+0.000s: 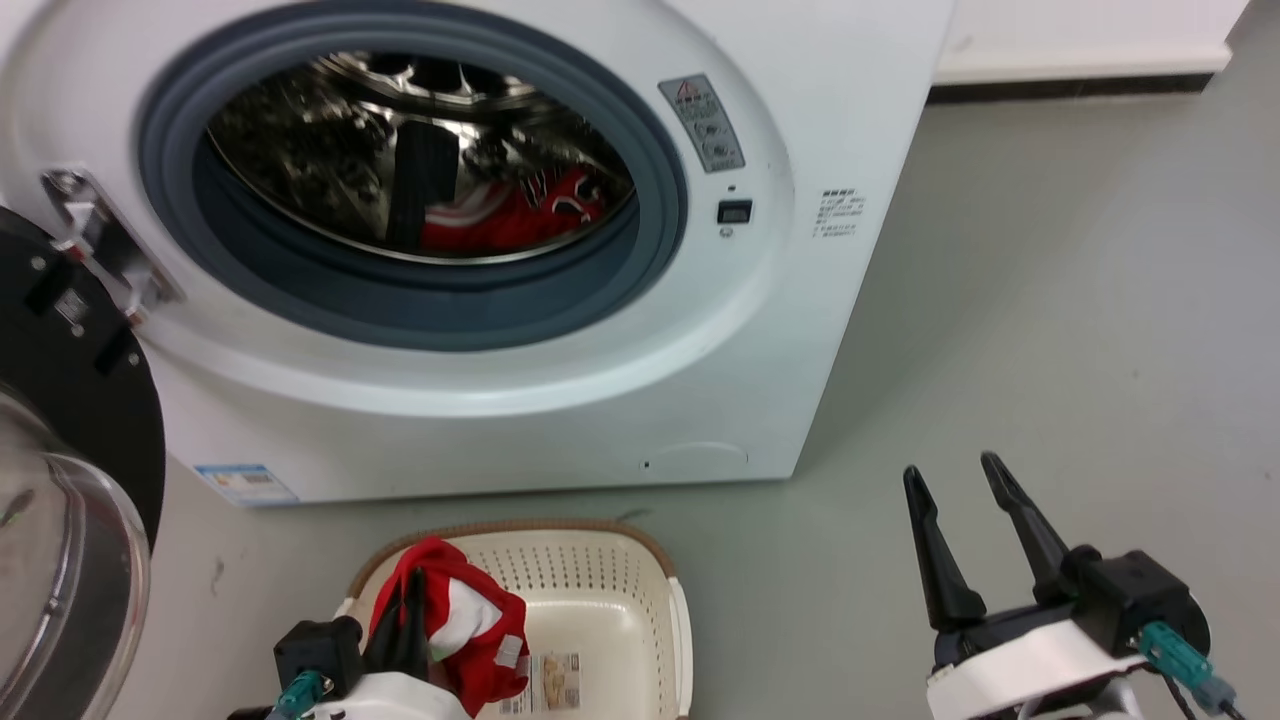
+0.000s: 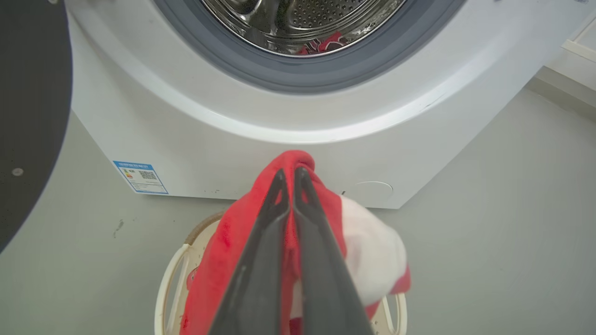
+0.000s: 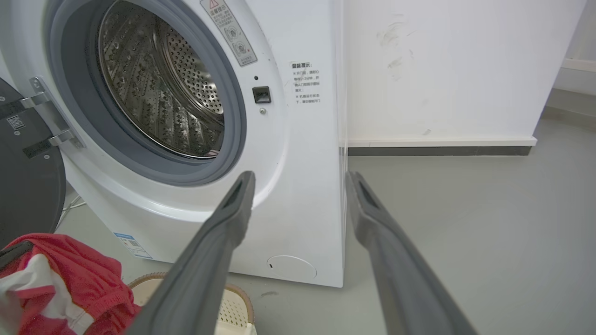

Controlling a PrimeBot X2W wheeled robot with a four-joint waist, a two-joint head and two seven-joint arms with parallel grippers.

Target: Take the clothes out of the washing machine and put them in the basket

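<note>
LAUNDRY RUN, MID-TRANSFER: My left gripper [image 2: 289, 174] holds a red jersey [image 1: 470, 620] above the basket [image 1: 600, 590], which stands on the floor [image 1: 1050, 300] just in front of the washing machine [image 1: 700, 350]. The two dark fingers are pinched together on a fold of the thin fabric, and the rest hangs from them over the basket's left side. I hold the pinch high so the cloth drapes inside the brown rim rather than across it. I cannot tell whether the lower edge touches the basket bottom.

My right gripper [image 1: 950, 475] hangs over bare floor, well apart from the basket. Its fingers are spread and carry nothing, and they point toward the machine's right front corner. I judge it is kept there to leave the left arm room and to be ready for the porthole.

The door [image 1: 60, 400] stands swung wide to the left, so the opening is free. More red clothes [image 1: 520, 215] lie at the bottom of the steel drum [image 1: 330, 140], behind the grey rubber rim. By my reading the job is part done. The jersey is due for release, and thin fabric like this may cling to the fingers.
</note>
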